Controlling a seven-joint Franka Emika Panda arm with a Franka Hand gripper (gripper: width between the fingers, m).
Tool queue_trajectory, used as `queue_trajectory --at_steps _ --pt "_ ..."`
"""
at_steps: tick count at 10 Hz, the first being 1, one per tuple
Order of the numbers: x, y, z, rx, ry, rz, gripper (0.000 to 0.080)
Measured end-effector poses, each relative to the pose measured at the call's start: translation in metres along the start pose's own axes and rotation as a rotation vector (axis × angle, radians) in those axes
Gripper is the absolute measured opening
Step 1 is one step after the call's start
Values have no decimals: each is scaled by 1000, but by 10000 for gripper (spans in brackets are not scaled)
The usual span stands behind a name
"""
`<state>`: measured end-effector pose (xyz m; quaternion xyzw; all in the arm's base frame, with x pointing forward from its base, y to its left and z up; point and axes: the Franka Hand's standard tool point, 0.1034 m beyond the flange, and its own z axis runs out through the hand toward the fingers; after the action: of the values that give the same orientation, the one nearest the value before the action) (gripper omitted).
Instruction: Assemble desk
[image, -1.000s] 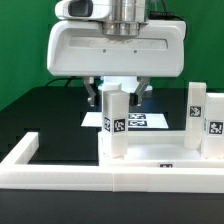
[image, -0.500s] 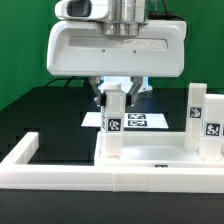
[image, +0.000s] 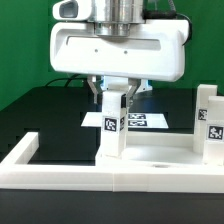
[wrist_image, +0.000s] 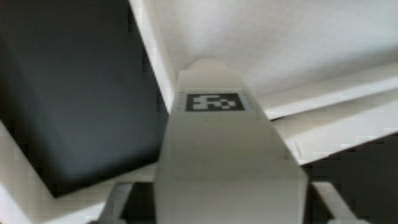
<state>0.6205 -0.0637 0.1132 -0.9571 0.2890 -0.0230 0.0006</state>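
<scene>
A white block leg (image: 112, 128) with a square tag stands upright on the near left corner of the white desk tabletop (image: 155, 155). My gripper (image: 114, 100) comes down from above. Its fingers (image: 100, 96) sit on both sides of the leg's top and are shut on it. In the wrist view the leg (wrist_image: 217, 140) fills the middle and its tag faces the camera. The gripper (wrist_image: 221, 208) has one finger on each side of the leg. A second tagged leg (image: 211, 120) stands on the tabletop at the exterior view's right.
A long white rim (image: 60, 172) runs along the front of the black table, directly before the tabletop. The marker board (image: 145, 121) lies flat behind the leg. A green wall stands at the back.
The fingers have closed in on the leg's top. The leg's tag has turned toward the exterior view's left. The legs at the right have stayed where they were.
</scene>
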Motion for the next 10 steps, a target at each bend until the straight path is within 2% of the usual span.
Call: queue_trajectory --at_steps 2,3,5,6,7,8,9,10 --pt "1 1 1 10 -3 277 289" --pt "2 0 1 6 -6 404 289" --pt "2 -1 2 7 -7 499 289" --pt "2 -1 2 6 -7 485 369" --pt "2 -1 2 6 -7 446 550" --pt "-1 -4 1 4 -14 418 618" --pt "-1 -5 0 -6 -9 318 618" --pt "1 -5 -1 -3 -2 166 643"
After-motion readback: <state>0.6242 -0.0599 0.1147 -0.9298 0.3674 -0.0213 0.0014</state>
